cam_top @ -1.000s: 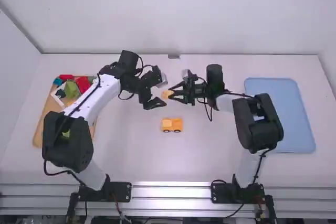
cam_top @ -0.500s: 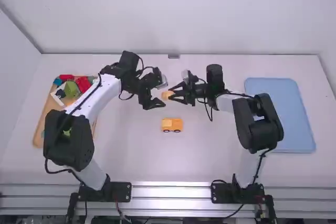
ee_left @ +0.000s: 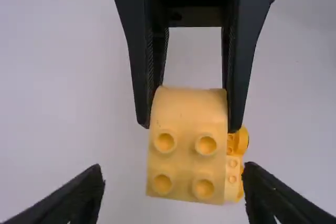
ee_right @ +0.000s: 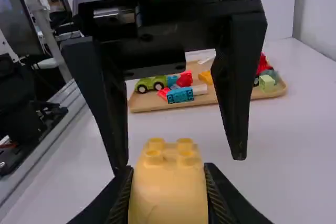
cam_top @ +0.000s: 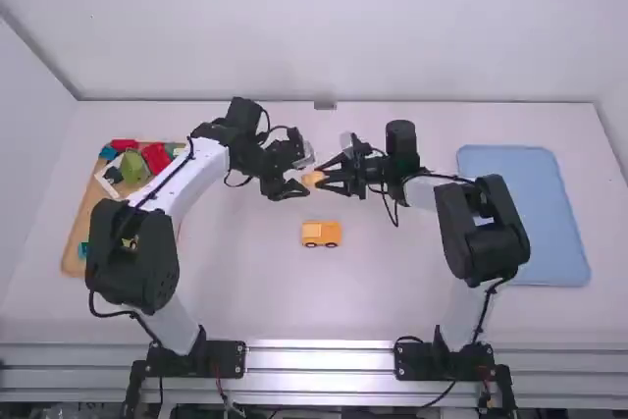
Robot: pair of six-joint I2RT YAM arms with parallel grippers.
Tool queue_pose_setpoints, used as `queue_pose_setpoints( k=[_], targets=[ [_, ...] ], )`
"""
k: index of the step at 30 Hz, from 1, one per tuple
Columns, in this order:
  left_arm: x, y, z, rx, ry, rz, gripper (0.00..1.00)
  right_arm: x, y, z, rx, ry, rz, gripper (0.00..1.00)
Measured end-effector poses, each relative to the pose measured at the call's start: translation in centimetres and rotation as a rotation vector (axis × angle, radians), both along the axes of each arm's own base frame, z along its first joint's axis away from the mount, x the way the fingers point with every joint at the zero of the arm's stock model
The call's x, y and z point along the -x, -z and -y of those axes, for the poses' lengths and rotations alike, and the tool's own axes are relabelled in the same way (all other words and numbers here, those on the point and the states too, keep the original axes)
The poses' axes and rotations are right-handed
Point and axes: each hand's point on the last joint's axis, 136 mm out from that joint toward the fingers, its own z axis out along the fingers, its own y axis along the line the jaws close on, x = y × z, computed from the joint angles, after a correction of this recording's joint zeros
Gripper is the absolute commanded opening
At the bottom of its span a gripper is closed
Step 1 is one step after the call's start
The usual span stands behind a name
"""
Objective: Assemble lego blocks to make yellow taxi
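Between the arms, near mid-table, my right gripper (cam_top: 324,181) is shut on a yellow-orange brick (cam_top: 312,180), held above the table. My left gripper (cam_top: 302,174) stands open just left of that brick. In the left wrist view my left gripper (ee_left: 174,174) has its fingers apart, one on each side of the studded brick (ee_left: 185,163), with gaps between. The right wrist view has my right gripper (ee_right: 168,174) closed on the brick (ee_right: 168,192), studs facing the left gripper. A yellow wheeled vehicle piece (cam_top: 321,234) rests on the table nearer the bases.
At the left, a wooden tray (cam_top: 74,247) holds red, green, white and blue pieces, partly covered by the left arm. A blue tray (cam_top: 530,208) lies at the right, beyond the right arm's elbow.
My left gripper has partly closed. The right arm and the vehicle piece have kept their places.
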Motion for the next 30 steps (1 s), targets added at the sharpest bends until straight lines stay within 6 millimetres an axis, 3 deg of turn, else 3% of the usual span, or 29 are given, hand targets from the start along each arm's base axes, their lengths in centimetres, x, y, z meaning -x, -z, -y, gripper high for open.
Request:
queue_pose_setpoints(
  k=[7, 30],
  targets=[
    [-0.02, -0.18, 0.18, 0.013, 0.005, 0.003, 0.6, 0.0, -0.01, 0.0, 0.0, 0.0, 0.001, 0.28],
    [0.19, -0.34, 0.52, 0.027, 0.016, 0.0, 0.62, 0.0, -0.01, 0.0, 0.0, 0.0, 0.002, 0.28]
  ],
)
